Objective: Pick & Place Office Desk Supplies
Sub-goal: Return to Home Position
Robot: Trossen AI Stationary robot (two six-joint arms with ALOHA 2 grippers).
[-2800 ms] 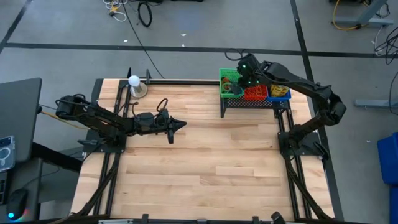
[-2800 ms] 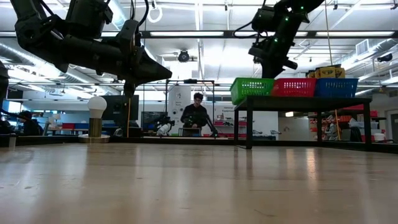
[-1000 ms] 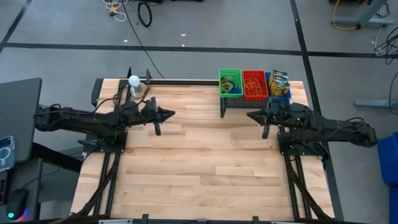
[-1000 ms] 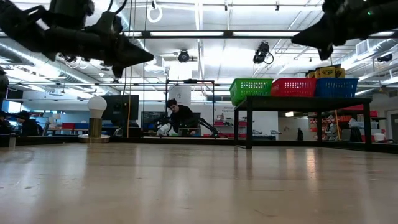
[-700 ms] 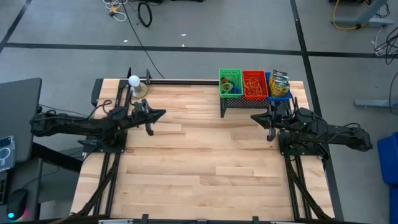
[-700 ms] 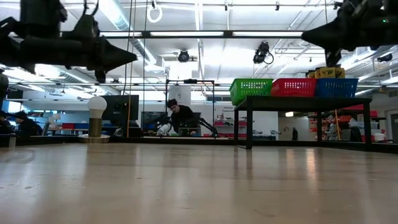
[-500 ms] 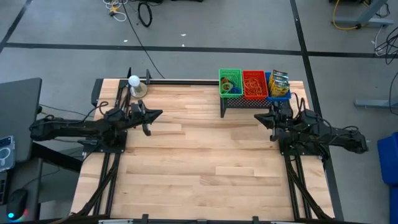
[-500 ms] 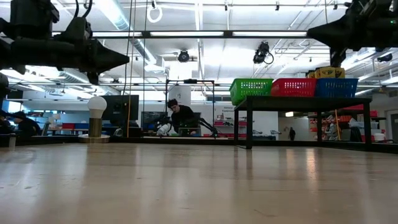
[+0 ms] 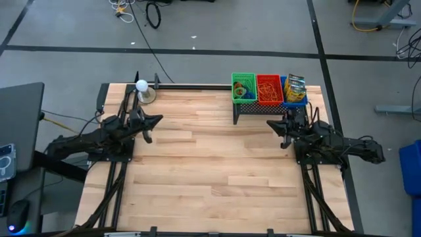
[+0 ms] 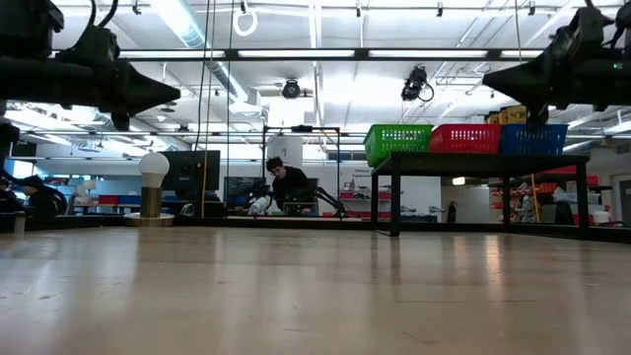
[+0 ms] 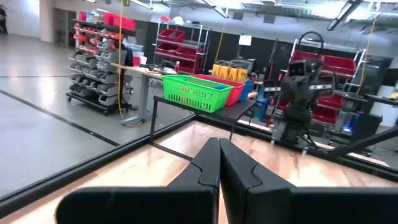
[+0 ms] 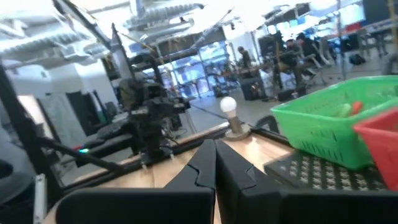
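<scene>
You've drawn left gripper and right gripper back from the bins, jaws closed and empty, so sorting looks done.

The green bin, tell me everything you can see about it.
The green bin looks like a plastic basket with lattice walls and an open top, standing upright on a small black stand at the far edge of the table. It ends a row of three, the red bin right beside it. Small coloured items lie inside; nothing grips it.

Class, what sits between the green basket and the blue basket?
The red basket stands between the green basket and blue basket; the low view shows it.
</scene>
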